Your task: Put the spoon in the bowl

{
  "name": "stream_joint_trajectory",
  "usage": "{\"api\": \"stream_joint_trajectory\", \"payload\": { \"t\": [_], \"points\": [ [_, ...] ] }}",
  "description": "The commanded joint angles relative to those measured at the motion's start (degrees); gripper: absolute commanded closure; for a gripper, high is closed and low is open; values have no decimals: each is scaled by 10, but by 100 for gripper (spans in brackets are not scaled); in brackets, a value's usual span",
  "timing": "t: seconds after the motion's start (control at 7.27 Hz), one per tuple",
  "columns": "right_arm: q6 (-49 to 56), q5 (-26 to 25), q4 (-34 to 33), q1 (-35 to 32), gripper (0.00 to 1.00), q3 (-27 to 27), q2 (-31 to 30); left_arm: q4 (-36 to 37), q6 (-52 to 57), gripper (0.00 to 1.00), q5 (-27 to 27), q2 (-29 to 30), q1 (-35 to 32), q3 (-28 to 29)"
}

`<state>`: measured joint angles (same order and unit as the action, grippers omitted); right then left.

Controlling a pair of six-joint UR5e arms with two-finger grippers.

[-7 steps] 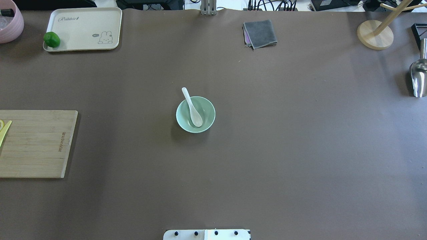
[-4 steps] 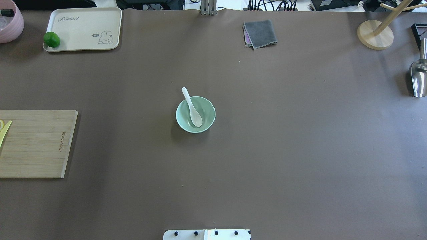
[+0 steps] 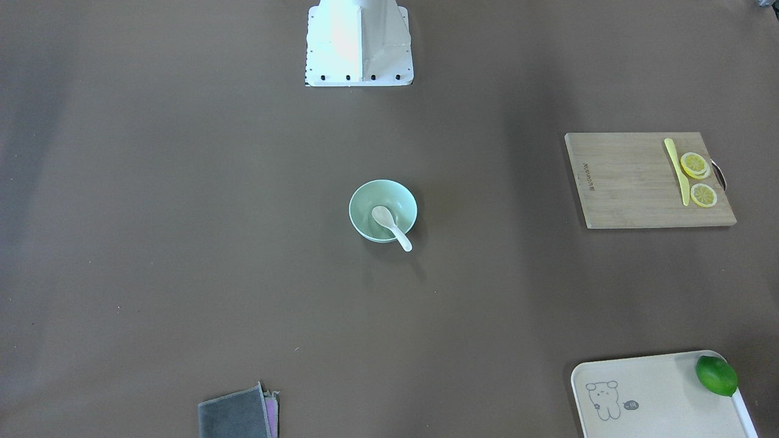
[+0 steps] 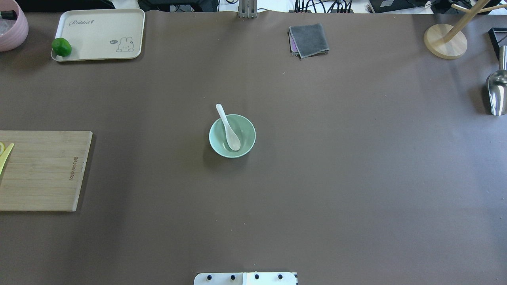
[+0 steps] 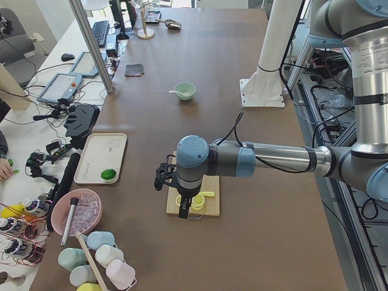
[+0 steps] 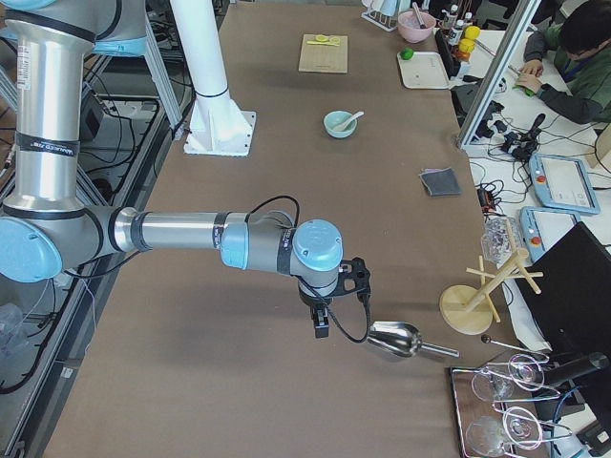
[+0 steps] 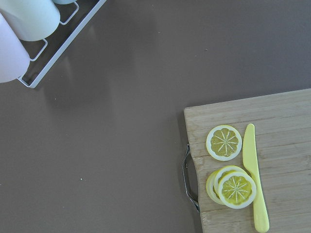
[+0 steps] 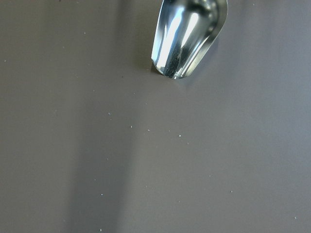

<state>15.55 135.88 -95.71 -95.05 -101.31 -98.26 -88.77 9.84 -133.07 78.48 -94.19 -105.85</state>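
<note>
The white spoon (image 4: 229, 130) lies in the mint-green bowl (image 4: 244, 136) at the table's middle. Its scoop is inside and its handle leans out over the far-left rim. Both also show in the front-facing view, spoon (image 3: 390, 225) in bowl (image 3: 365, 204). My left gripper (image 5: 185, 209) hangs over the cutting board, far from the bowl. My right gripper (image 6: 321, 324) hangs beside the metal scoop, also far away. Both show only in the side views, so I cannot tell whether they are open or shut.
A wooden cutting board (image 4: 43, 170) with lemon slices and a yellow knife (image 3: 677, 170) lies at the left. A tray (image 4: 99, 33) with a lime (image 4: 61, 46), a grey cloth (image 4: 309, 39), a metal scoop (image 4: 497, 91) and a wooden stand (image 4: 445, 39) line the edges.
</note>
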Motion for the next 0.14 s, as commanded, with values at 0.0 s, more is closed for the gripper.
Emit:
{"api": "stream_joint_trajectory", "payload": {
  "t": [0.0],
  "points": [
    [0,0,0,3,0,0,0,0,0,2,0,0,0,-2]
  ]
}}
